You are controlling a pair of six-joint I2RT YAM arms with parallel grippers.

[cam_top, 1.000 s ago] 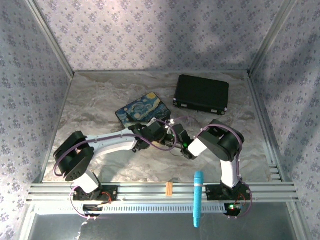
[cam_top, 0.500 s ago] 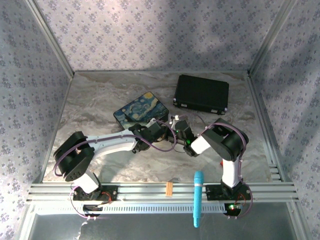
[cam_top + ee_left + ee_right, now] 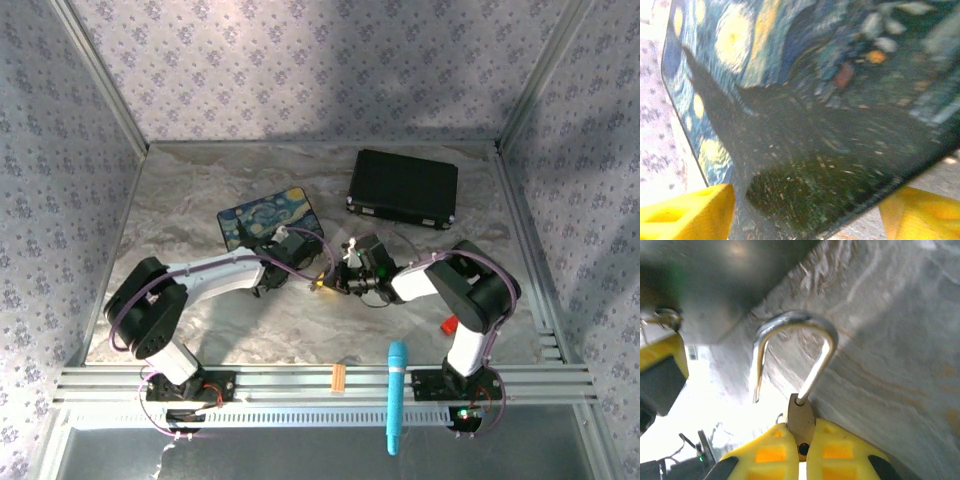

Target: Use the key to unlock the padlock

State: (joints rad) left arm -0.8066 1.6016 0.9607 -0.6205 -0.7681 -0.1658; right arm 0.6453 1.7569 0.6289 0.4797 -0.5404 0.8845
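My right gripper is shut on the brass body of the small padlock. The padlock's silvery shackle stands up with its left leg hanging free of the body. In the top view the right gripper sits mid-table, facing the left arm. My left gripper is open, with its yellow fingertips wide apart over the starry-night tin. From above, the left gripper rests at the tin's near right corner. A small metal bit shows by a yellow pad; I cannot tell if it is the key.
A black case lies at the back right. A small red block sits beside the right arm's base. A blue cylinder and a small orange piece rest on the front rail.
The left arm has drawn back to the left and the tin has slid left with it. The right arm has shifted a little to the right with the padlock, uncovering the red block.
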